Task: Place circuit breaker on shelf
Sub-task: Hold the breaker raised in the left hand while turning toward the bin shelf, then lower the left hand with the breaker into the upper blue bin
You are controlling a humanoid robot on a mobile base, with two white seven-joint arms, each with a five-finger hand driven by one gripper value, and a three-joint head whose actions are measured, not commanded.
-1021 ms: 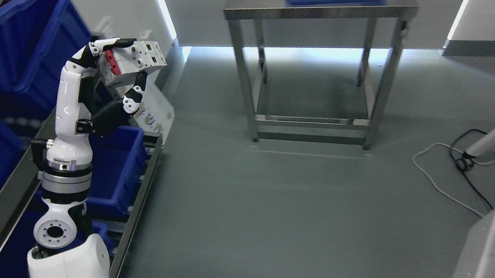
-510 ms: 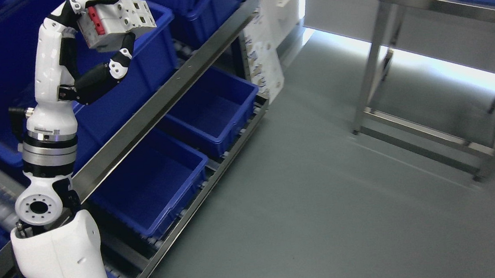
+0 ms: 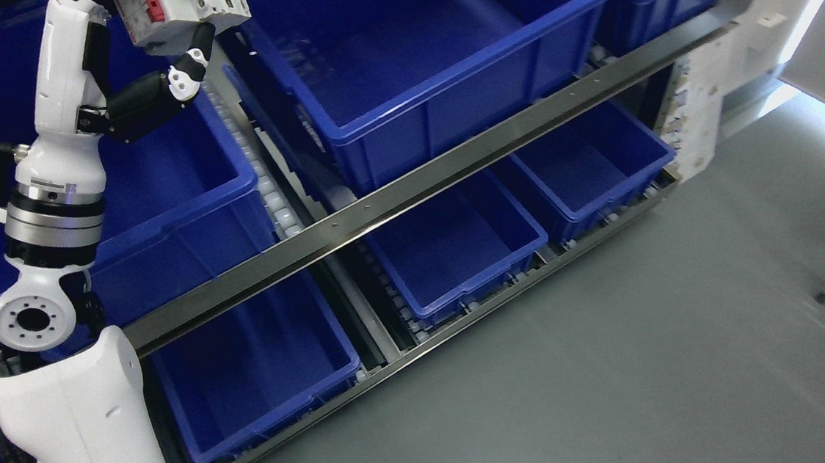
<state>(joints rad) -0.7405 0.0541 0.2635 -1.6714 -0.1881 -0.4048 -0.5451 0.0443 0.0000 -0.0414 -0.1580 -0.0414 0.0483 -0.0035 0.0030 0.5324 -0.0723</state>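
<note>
Now we are seeing several blue bins (image 3: 436,60) on the shelf (image 3: 451,166); our left hand (image 3: 148,53) is clamping one circuit breaker (image 3: 181,10) above them, the camera having swung from the floor.

Bins (image 3: 436,60) seen as glossy blue plastic; shelf rail (image 3: 451,166) as brushed metal. Left hand (image 3: 149,68) shelled in glossy white plastic. Floor (image 3: 614,363) is smooth, matt grey.

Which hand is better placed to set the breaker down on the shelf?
Left. The left hand already grips the white circuit breaker with red switches, raised over the upper shelf's blue plastic bins. The right arm is out of view.
</note>
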